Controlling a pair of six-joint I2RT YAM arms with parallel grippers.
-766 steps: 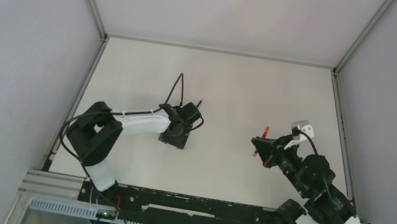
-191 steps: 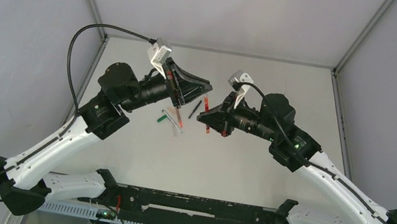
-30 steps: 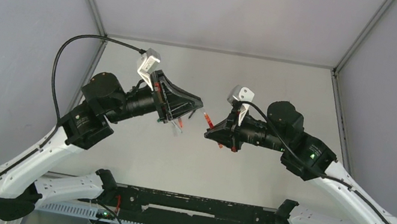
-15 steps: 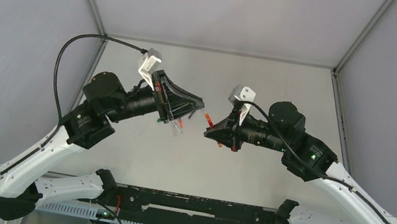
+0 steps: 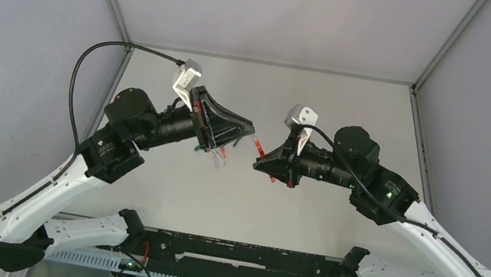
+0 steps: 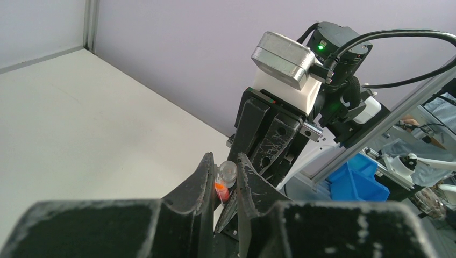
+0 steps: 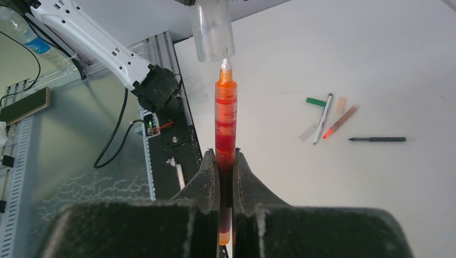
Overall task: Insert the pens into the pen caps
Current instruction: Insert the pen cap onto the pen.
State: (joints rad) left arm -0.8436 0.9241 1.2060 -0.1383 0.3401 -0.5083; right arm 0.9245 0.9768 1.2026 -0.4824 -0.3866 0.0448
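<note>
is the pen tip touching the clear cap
Cannot tell. In the right wrist view the pen tip sits at the rim of the cap with no clear gap, but it may lie beside it; other views do not settle it.

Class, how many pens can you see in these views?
4. A red pen is clamped in the right gripper, tip at a clear cap. Lying on the table: a pale-barrelled pen, a second red pen, a black pen. Others may be hidden.
</note>
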